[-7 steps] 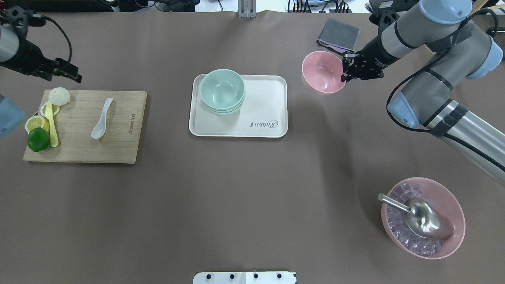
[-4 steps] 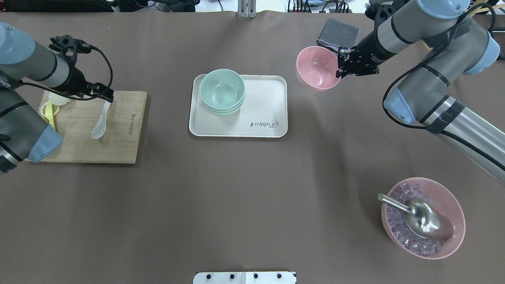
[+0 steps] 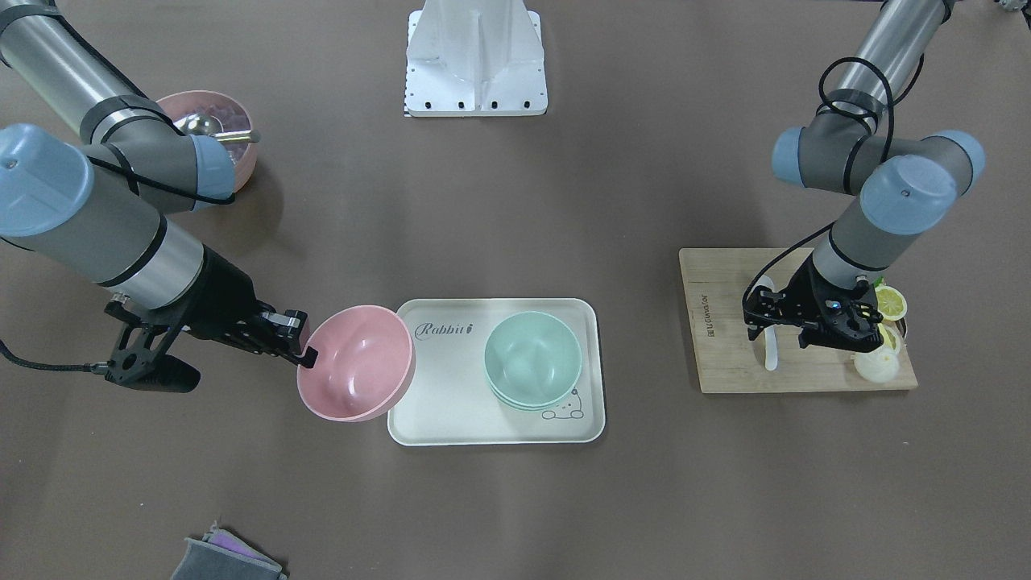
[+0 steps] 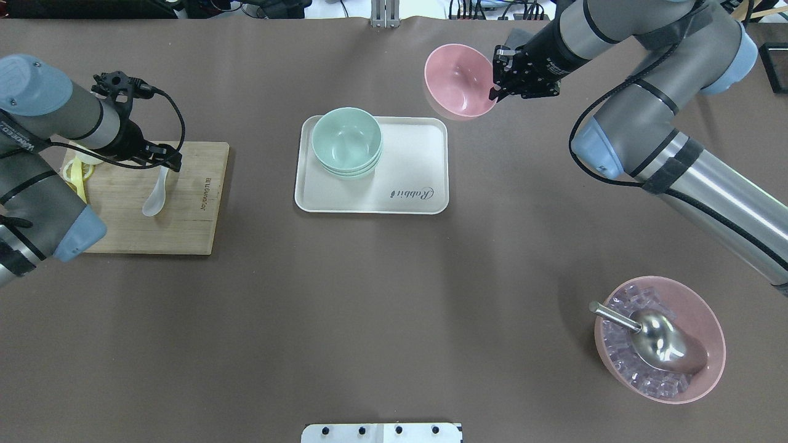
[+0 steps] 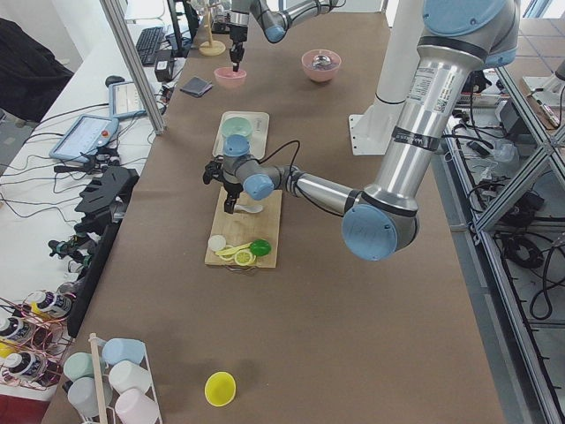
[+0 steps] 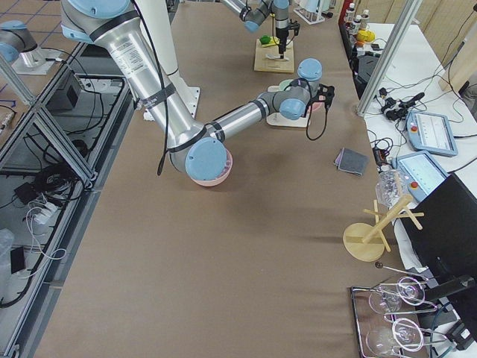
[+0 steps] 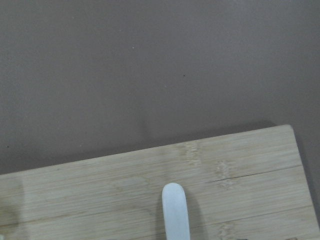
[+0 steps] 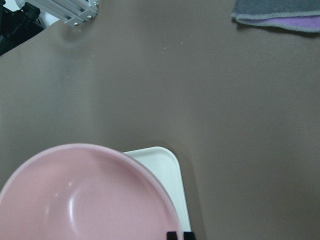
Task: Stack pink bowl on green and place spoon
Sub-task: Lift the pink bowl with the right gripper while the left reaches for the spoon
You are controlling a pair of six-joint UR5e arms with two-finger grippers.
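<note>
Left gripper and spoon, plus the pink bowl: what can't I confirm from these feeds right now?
1. The spoon's scoop end: cut off by the left wrist view's bottom edge.
2. The pink bowl underside and its clearance above the tray: no view shows them. The right gripper grips the rim.

The right gripper [image 3: 306,348] grips the pink bowl [image 3: 354,366] by its rim, over an edge of the white tray [image 3: 451,433]. Green bowls [image 3: 532,358] sit on the tray. Far from the tray, the left gripper [image 3: 777,334] hangs over the spoon [image 3: 771,354].
</note>
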